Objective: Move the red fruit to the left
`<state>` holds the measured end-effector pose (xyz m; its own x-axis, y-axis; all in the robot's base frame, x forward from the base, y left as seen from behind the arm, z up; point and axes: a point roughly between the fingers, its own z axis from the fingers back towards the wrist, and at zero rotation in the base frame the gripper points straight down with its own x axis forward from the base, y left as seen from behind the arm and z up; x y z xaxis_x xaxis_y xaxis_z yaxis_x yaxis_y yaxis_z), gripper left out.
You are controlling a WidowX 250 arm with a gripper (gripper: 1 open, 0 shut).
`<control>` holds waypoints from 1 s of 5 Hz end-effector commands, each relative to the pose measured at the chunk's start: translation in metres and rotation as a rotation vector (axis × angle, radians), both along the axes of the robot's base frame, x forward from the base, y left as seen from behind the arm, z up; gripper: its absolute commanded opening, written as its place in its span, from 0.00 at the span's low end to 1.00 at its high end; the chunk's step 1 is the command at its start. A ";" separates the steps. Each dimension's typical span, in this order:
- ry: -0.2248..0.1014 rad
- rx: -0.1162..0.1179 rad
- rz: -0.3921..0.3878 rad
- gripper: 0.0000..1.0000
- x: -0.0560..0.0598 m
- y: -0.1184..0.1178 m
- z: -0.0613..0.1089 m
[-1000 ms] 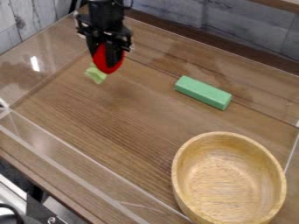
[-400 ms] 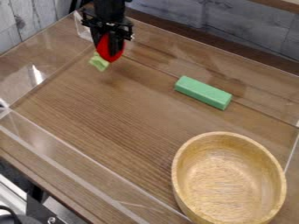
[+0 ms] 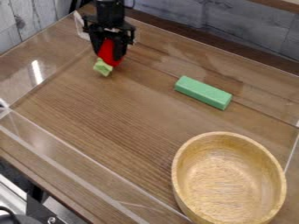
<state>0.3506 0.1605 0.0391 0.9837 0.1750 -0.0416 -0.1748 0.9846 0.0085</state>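
Red fruit (image 3: 107, 52), leafy cap downward, outside the wooden bowl (image 3: 229, 178)

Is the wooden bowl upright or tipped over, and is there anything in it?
Upright and empty: the bowl shows its open round mouth upward, and only bare inside is visible.
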 end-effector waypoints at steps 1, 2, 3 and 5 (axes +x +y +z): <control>-0.059 0.020 0.024 1.00 0.013 0.002 0.021; -0.055 0.015 0.049 0.00 0.018 0.001 0.019; -0.045 0.004 0.077 0.00 0.010 0.007 0.011; -0.015 -0.029 0.095 1.00 -0.013 0.012 0.002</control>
<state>0.3353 0.1639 0.0197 0.9616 0.2587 -0.0912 -0.2628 0.9642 -0.0354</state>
